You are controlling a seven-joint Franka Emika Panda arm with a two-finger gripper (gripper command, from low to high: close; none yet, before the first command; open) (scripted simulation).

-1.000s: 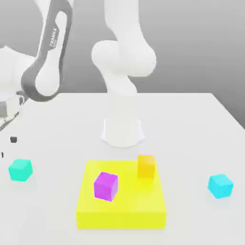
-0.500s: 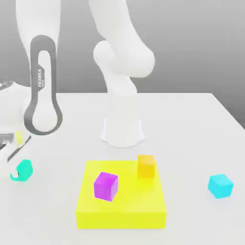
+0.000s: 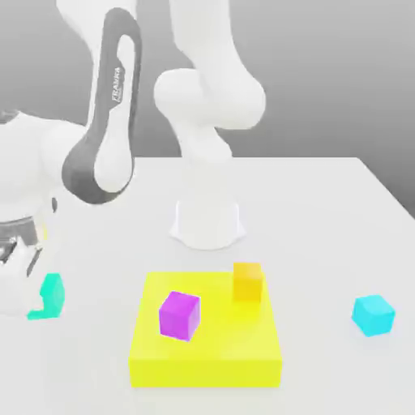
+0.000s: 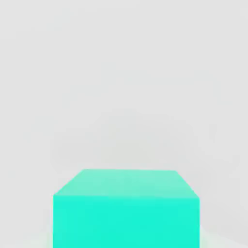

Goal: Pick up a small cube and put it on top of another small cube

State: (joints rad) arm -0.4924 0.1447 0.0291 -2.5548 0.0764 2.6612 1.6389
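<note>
The small cube point(image 3: 52, 293), turquoise with a green tint, is held just off the white table at the exterior view's left. My gripper point(image 3: 32, 297) has come down over it and is shut on it, and the white hand hides the cube's left part. In the hand view the small cube point(image 4: 126, 210) sits very close, with white table behind it. The other small cube point(image 3: 374, 314), sky-cyan and bluer, stands alone on the table at the exterior view's right, far from the gripper.
A flat yellow block point(image 3: 207, 357) lies at the front centre with a magenta cube point(image 3: 179, 315) and an orange-yellow cube point(image 3: 248, 281) on it. My arm's white base point(image 3: 207, 219) stands behind it. The table edge runs along the exterior view's right.
The arm swung in and lowered the hand over the turquoise cube. The jaws went from open to shut around it. The cube now shows partly covered by the hand.
</note>
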